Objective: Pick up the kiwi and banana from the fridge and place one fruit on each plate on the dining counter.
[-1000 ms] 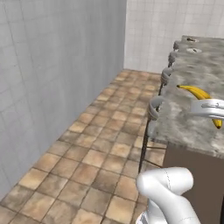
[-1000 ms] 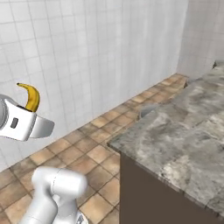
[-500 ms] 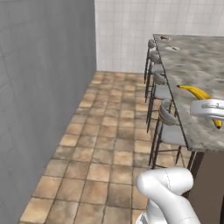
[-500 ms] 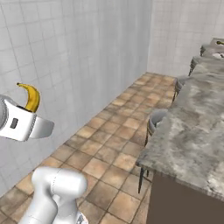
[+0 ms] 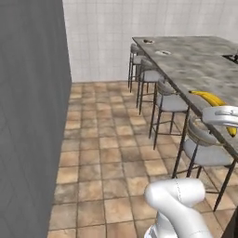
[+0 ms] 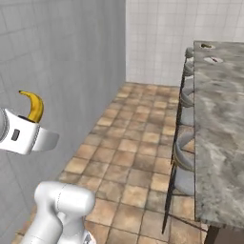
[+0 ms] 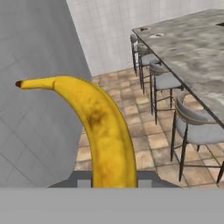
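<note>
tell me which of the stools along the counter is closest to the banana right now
The front stool, the bottom one in the row in the left base view. The banana held in the pincer hangs just above its backrest; the other three stand farther along the counter toward the tiled wall.

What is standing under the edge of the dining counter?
Grey stools stand in a row along the dining counter, their seats tucked partly under its edge over the brown tiled floor. Whatever is further beneath is covered by the stone top.
</note>
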Robot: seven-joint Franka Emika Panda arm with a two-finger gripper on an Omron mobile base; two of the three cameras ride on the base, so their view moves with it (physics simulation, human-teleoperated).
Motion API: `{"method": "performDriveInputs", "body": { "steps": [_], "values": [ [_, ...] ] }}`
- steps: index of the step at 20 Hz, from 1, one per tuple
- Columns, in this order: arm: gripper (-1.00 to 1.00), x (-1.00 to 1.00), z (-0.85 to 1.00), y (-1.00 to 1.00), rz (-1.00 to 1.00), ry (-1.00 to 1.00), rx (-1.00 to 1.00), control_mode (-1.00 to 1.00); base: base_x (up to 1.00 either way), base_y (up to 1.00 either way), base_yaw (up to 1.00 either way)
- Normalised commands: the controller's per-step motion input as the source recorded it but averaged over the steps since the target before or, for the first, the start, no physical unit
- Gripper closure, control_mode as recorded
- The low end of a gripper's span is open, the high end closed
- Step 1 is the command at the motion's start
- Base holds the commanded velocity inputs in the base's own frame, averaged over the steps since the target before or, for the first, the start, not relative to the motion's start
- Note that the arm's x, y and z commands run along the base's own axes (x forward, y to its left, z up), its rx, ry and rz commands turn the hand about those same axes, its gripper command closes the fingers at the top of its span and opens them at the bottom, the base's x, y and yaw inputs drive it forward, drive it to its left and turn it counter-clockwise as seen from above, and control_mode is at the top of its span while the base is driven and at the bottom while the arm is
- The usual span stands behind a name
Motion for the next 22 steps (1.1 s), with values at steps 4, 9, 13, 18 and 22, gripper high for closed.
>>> {"method": "performDriveInputs", "body": {
  "steps": [4,9,13,18,22],
  "values": [
    [1.0,0.0,0.0,0.0,0.0,0.0,0.0,1.0,0.99,0.95,-0.43],
    [1.0,0.0,0.0,0.0,0.0,0.0,0.0,1.0,0.96,0.98,-0.42],
    [1.0,0.0,0.0,0.0,0.0,0.0,0.0,1.0,0.95,0.98,-0.42],
    [1.0,0.0,0.0,0.0,0.0,0.0,0.0,1.0,0.95,0.96,-0.42],
    [1.0,0.0,0.0,0.0,0.0,0.0,0.0,1.0,0.96,0.95,-0.42]
  ]
}}
